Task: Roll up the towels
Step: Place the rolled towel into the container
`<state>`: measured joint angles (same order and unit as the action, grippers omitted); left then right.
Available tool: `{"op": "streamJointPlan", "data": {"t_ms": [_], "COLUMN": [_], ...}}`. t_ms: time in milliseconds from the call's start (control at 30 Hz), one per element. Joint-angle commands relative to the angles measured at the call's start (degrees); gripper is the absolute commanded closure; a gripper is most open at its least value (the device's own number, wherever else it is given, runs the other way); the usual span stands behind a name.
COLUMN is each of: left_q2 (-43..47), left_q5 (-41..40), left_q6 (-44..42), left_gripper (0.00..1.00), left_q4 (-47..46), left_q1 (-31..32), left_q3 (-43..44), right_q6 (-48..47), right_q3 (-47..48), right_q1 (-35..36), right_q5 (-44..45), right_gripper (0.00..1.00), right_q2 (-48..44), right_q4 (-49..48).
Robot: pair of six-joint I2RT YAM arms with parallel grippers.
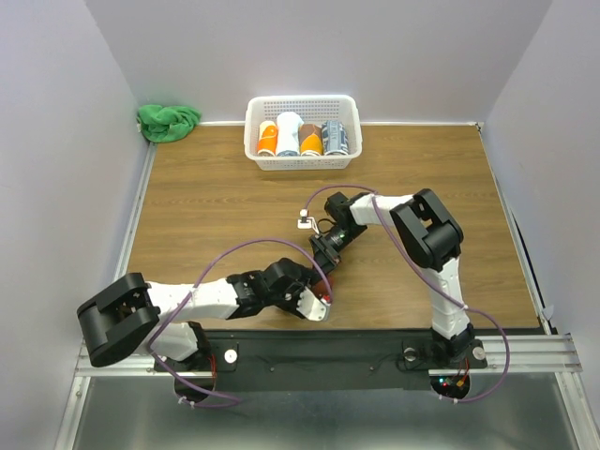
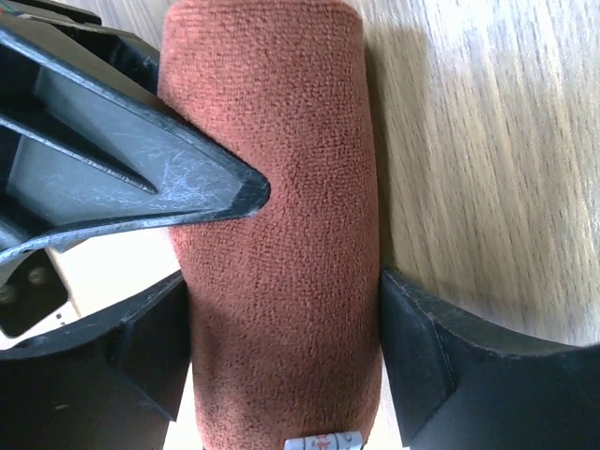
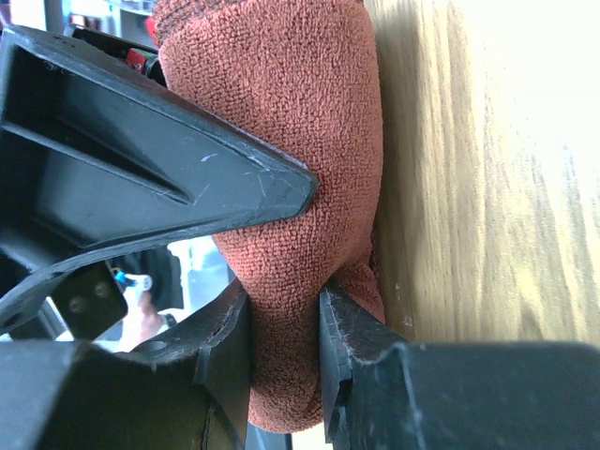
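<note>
snugly inside left hand (image 2: pixel 281 272): towel (image 2: pixel 281 103)

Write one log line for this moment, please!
brown towel: rolled; left gripper: closing on it; right gripper: shut on it; green towel: crumpled

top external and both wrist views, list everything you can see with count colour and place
brown towel roll: 1, rust brown, near middle of the table, between both grippers
green towel: 1, green, crumpled, far left corner
basket: 1, white, far edge of the table, about centre
rolled towels: 4, orange, white, brown and grey mixes, side by side in the basket
table: 1, wood brown, under everything
left gripper: 1, black, closing on the brown towel roll
right gripper: 1, black, shut on the same roll from the far side
</note>
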<state>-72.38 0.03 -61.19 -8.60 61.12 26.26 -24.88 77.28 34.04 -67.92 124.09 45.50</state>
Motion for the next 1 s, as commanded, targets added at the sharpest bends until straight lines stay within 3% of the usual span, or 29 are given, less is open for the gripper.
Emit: {"op": "streamJointPlan", "data": {"t_ms": [0,167,367,467,500,667,700,733,767,800,967], "left_q2": [0.3,-2.9,-3.7,-2.9,-2.5,0.0,-0.1,-0.4,-0.6,-0.7,-3.7], "left_q5": [-2.1,-0.5,3.7,4.8,5.1,9.5,10.2,10.8,11.9,12.5,17.9], "left_q6": [-0.8,2.1,4.1,4.4,4.5,9.1,10.4,11.2,13.0,14.1,18.9], "left_gripper": [0.26,0.64,0.87,0.94,0.98,1.00,1.00,1.00,1.00,1.00,1.00], "left_q4": [-3.8,0.8,7.5,11.3,13.5,21.5,23.9,25.1,26.0,27.0,30.8], "left_q1": [1.2,1.3,1.3,1.3,1.3,1.3,1.2,1.1,0.9,0.6,-6.7], "left_q3": [-1.7,1.2,4.5,5.8,6.2,11.6,12.8,13.9,16.1,17.1,26.8], "right_q6": [-5.0,-6.2,-6.8,-6.1,-5.5,-2.8,-2.1,-1.7,-1.0,-0.8,-1.1], "right_q3": [0.2,0.3,-1.4,-2.1,-2.2,-1.4,-0.6,0.0,1.1,1.6,5.2], "right_q1": [0.1,0.1,0.0,-1.1,-1.7,-7.6,-9.6,-10.6,-11.6,-13.7,-20.3], "right_q5": [7.6,6.5,8.8,11.9,13.1,16.3,17.1,17.3,17.3,17.4,17.2], "right_gripper": [0.99,0.99,0.94,0.75,0.64,0.37,0.21,0.17,0.04,0.00,0.00], "right_q2": [3.8,2.2,-2.9,-4.3,-5.8,-11.6,-13.6,-14.7,-15.5,-17.0,-21.0], "right_q4": [0.8,2.4,3.5,3.7,3.7,4.0,4.3,4.4,5.0,5.4,8.9]}}
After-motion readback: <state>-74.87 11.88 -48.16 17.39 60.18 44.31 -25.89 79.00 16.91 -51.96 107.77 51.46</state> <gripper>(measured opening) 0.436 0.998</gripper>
